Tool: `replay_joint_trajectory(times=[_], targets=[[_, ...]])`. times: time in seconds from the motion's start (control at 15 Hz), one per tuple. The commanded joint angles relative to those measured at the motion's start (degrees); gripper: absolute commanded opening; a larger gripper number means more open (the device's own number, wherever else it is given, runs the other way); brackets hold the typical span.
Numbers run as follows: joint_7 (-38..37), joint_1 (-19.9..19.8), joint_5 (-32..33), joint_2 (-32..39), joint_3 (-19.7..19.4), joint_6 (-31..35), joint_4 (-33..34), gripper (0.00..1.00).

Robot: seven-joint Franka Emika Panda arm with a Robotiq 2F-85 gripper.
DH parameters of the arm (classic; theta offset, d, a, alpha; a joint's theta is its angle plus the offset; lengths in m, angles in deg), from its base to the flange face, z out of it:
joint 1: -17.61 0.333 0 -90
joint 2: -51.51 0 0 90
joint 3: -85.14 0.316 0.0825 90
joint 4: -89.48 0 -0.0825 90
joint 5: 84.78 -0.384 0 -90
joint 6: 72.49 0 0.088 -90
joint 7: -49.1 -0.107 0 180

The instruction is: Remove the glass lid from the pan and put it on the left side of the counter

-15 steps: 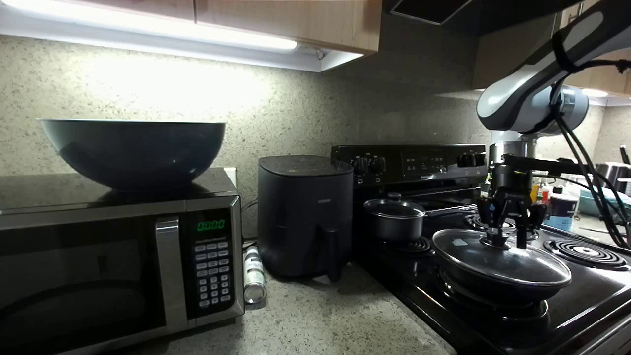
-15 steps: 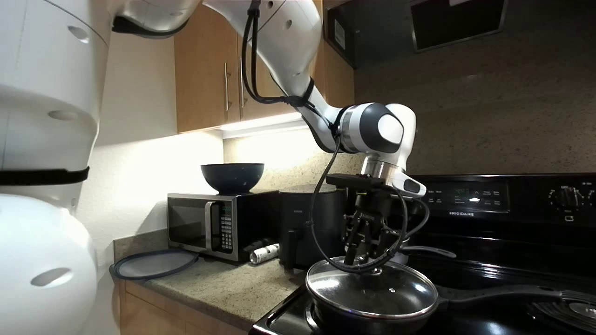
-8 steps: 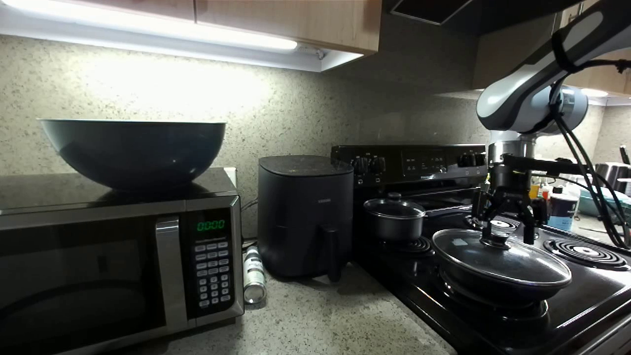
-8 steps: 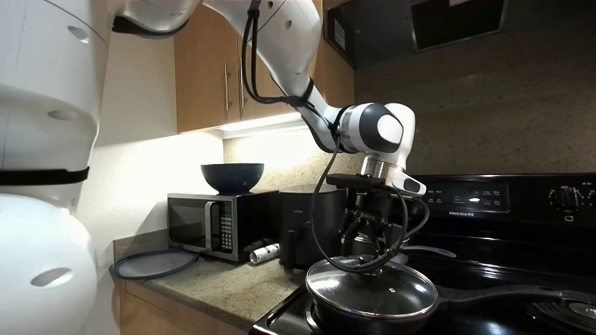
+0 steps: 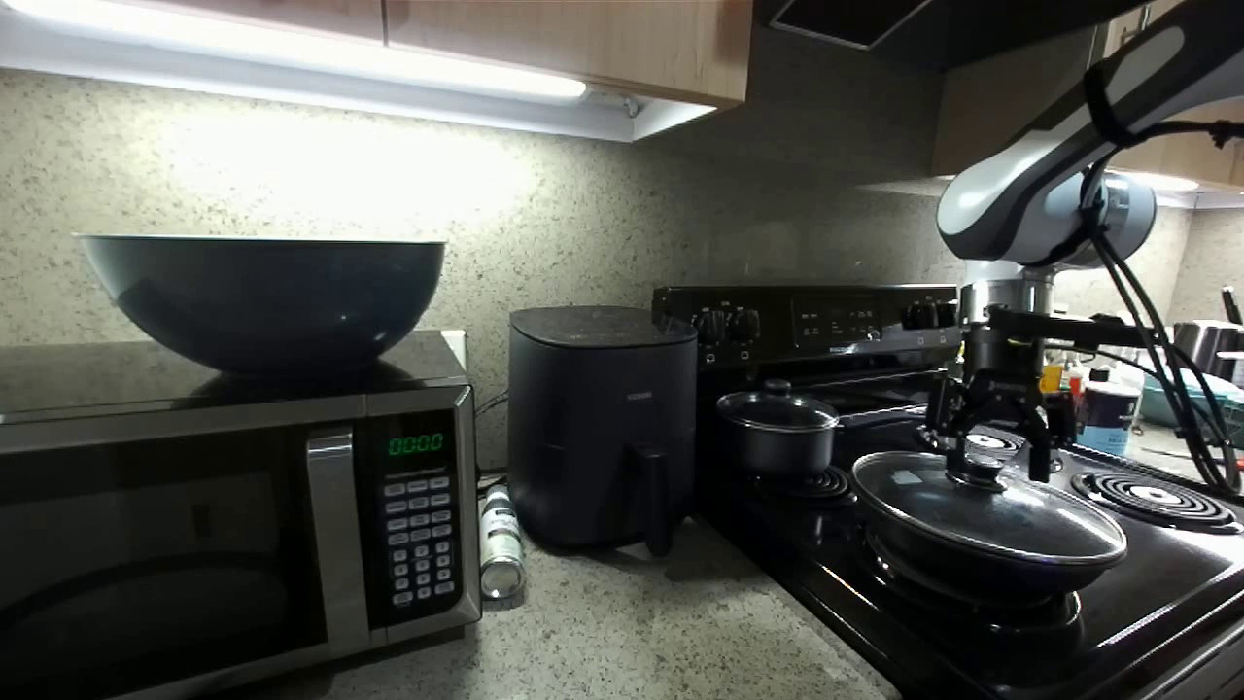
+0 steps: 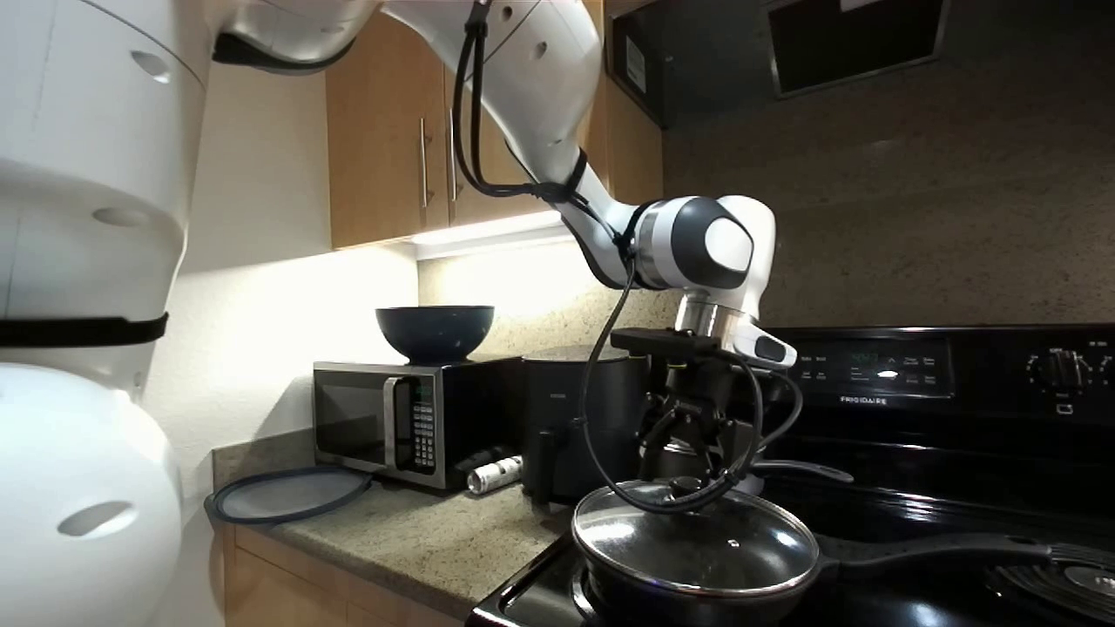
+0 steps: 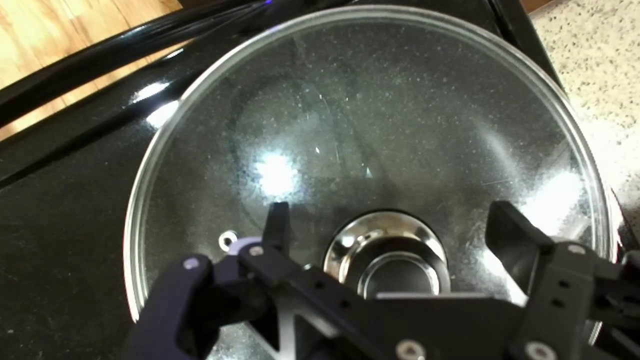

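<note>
Glass lid (image 7: 370, 145) lies on the black frying pan (image 5: 962, 570), on the stovetop (image 5: 1166, 593). Your gripper (image 7: 390, 220) is spread wide over the lid, fingers (image 7: 277, 225) on either side of the knob (image 7: 400, 277). Nearby stands a smaller lidded pot (image 5: 780, 449); beside the stovetop runs your speckled countertop (image 6: 462, 527), bearing an air fryer (image 5: 593, 428) and microwave (image 5: 194, 544).

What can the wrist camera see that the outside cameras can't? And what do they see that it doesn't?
Only the wrist view shows the wooden floor.

Only the exterior views, both of them, show the microwave, the mixing bowl on top of it and the air fryer.

All the views share the glass lid with its knob, the open pincer, the speckled countertop and the black stovetop.
</note>
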Motion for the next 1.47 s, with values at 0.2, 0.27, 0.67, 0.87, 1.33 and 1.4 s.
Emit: replay_joint_trajectory(times=[0.2,0.27,0.67,0.87,1.33,1.4], targets=[[0.7,-0.4,0.5,0.8,0.7,2.5,0.1,0.59],[0.7,-0.4,0.5,0.9,0.7,2.8,0.1,0.53],[0.0,-0.4,0.2,0.4,0.7,1.9,0.6,0.69],[0.0,-0.4,0.1,0.5,0.7,1.9,0.6,0.44],[-0.3,-0.4,0.2,0.4,0.6,1.9,0.9,1.0],[-0.5,-0.4,0.2,0.4,0.6,2.3,0.9,1.0]])
